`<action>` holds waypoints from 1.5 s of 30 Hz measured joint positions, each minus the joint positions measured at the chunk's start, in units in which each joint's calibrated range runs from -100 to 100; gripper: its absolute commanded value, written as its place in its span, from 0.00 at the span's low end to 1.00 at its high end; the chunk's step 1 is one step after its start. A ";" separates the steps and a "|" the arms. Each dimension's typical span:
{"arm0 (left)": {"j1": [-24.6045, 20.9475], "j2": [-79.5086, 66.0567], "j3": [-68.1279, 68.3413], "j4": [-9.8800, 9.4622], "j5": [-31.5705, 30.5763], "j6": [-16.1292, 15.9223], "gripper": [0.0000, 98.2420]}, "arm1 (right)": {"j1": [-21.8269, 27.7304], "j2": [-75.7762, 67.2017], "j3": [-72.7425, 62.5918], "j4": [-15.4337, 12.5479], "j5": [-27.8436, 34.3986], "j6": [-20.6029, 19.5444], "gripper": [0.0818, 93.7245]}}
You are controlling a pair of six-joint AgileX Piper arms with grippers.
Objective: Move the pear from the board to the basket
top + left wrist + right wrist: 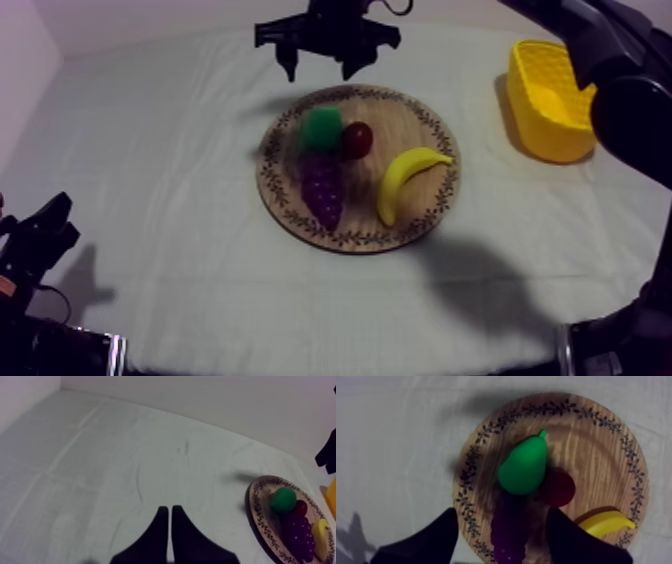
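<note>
Clothed table [150,200] bears wooden board [352,241], yellow basket [548,142].

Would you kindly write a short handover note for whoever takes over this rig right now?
The left hand is shut on nothing and rests low at the left, well away from the wooden board.
The right hand is open and empty, hovering over the board close to the pear.
The pear lies on the board beside the small red fruit and the grapes; the banana is there too.
The yellow basket stands to the right of the board.
Done: nothing yet, the pear is not grasped.
Left: grip the pear, lift it, carry it to the basket and release it.
</note>
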 measured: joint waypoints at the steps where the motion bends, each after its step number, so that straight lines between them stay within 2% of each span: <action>1: 0.00 0.00 0.00 0.00 0.00 0.00 0.00 | 0.14 0.69 -0.07 0.16 -0.22 -0.07 0.61; 21: 0.00 0.00 0.00 0.00 0.00 0.00 0.00 | 1.47 18.97 -8.81 1.00 -0.36 -0.55 0.61; 25: 0.00 0.00 0.00 0.00 0.00 0.00 0.00 | 1.47 21.14 -10.19 1.00 -0.39 -0.45 0.57; 35: 0.00 0.00 0.00 0.00 0.00 0.00 0.00 | 1.43 22.58 -10.51 1.02 -1.39 1.55 0.39; 45: 0.00 0.00 0.00 0.00 0.00 0.00 0.00 | 2.16 15.11 -4.42 1.22 -2.00 2.45 0.37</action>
